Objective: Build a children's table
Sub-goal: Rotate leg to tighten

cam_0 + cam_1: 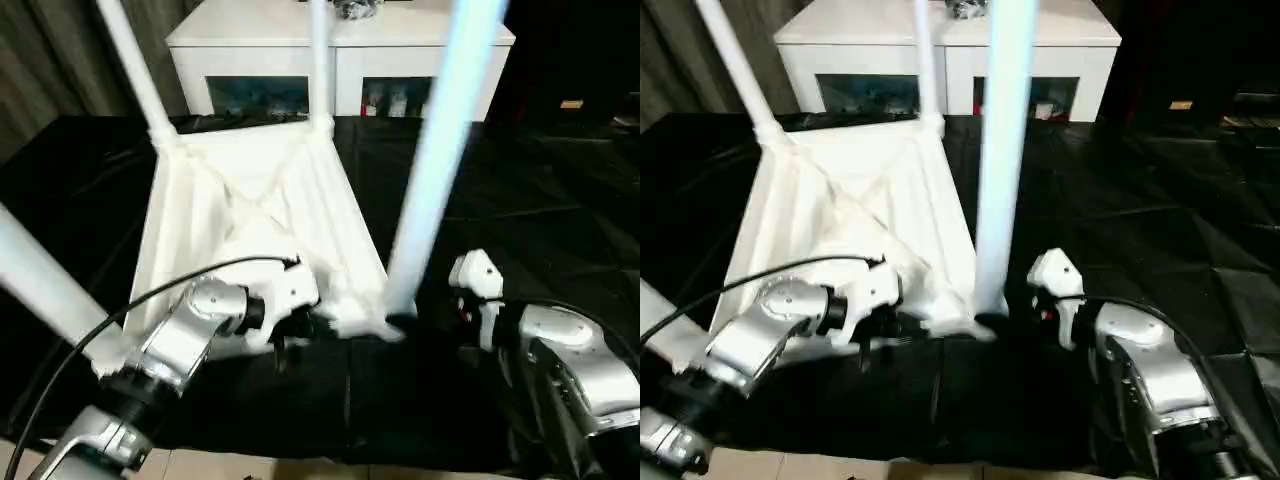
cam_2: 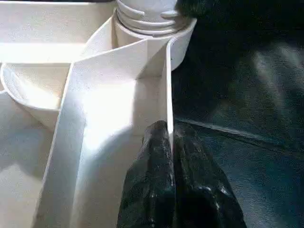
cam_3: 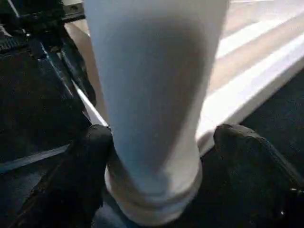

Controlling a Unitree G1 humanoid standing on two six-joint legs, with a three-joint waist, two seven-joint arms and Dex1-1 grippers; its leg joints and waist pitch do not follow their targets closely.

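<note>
Item: children's table (image 1: 250, 200), white plastic, lay upside down on black cloth (image 1: 520, 200); all four legs stood in their corner sockets, pointing up.

Left gripper (image 2: 170, 137): fingers pinched together on the thin side wall of the tabletop, near the front corner.

Front right leg (image 1: 440, 150): seated in its socket, between the two grippers.

Right gripper (image 3: 161, 142): fingers (image 3: 90, 142) spread apart, one on either side of that leg's base, not squeezing it.

White cabinet (image 1: 340, 45): behind, well apart.

Step judged: seating the last leg. Next move likely calls for checking the fit, then turning the table upright.
</note>
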